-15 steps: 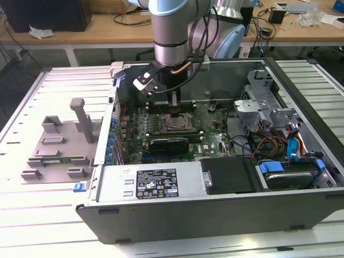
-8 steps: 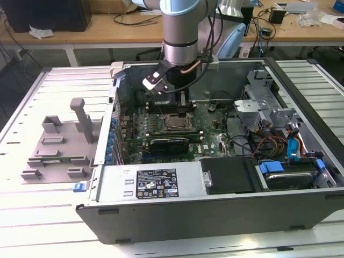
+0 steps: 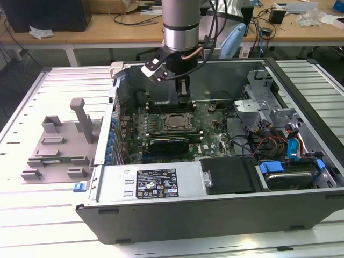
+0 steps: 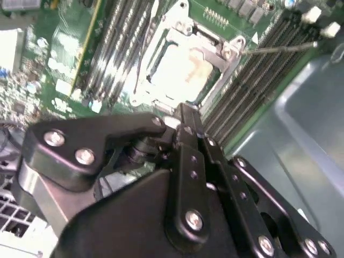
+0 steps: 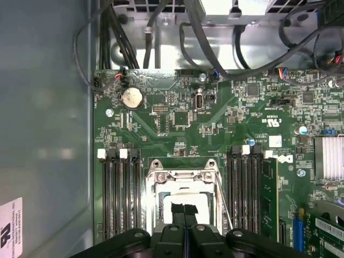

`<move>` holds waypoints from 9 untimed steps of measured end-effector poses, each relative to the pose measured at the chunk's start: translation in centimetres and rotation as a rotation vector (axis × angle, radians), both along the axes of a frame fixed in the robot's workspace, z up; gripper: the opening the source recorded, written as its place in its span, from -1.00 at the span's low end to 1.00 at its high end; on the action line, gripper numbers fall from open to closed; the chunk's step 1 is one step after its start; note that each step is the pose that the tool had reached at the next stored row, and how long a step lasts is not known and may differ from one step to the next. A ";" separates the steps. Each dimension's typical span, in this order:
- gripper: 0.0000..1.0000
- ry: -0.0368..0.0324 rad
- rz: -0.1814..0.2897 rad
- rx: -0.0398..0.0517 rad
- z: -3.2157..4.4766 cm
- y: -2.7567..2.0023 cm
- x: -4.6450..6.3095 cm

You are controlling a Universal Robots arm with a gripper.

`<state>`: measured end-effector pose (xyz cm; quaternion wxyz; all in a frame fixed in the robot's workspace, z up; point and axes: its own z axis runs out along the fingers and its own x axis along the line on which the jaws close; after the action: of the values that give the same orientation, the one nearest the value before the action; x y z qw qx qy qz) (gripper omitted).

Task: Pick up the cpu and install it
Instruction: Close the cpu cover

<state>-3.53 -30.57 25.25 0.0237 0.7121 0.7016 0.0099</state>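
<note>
Your gripper (image 3: 184, 100) hangs straight down inside the open computer case (image 3: 215, 223), with its tips low over the motherboard (image 3: 212, 122). Its fingers (image 5: 178, 214) are pressed together, and you can see nothing between them in either wrist view.

The cpu (image 4: 183, 70) lies flat in the socket frame (image 4: 228, 54) on the board, with its silvery-white top facing up. In the exterior view the cpu (image 3: 175, 123) sits at six o'clock from the fingertips and close to them. In the second wrist view the fingertips hang just beside the socket's edge. You cannot tell from the pictures whether they touch it. A thin wire lever (image 4: 279, 48) sticks out from one corner of the socket.

Rows of memory slots (image 5: 121, 193) run along both sides of the socket. A round coin battery (image 5: 131, 98) sits further up the board, near a bundle of black cables (image 5: 215, 32).

In the exterior view, the grey tray (image 3: 54, 148) lies on the slatted table (image 3: 32, 215) at nine o'clock from the case, just beside its wall and well apart from the gripper. The labelled power supply (image 3: 156, 184) fills the case at six o'clock from the socket. A drive bay with blue clips (image 3: 285, 174) is at four o'clock.
</note>
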 end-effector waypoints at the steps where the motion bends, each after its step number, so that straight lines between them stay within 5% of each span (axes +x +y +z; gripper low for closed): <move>1: -0.79 0.0001 0.000 -0.0002 0.01 0.00 0.0; 9: -0.79 0.0002 0.223 -0.0018 0.00 0.00 0.0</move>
<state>-3.53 -30.58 25.25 0.0230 0.6295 0.7766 0.0118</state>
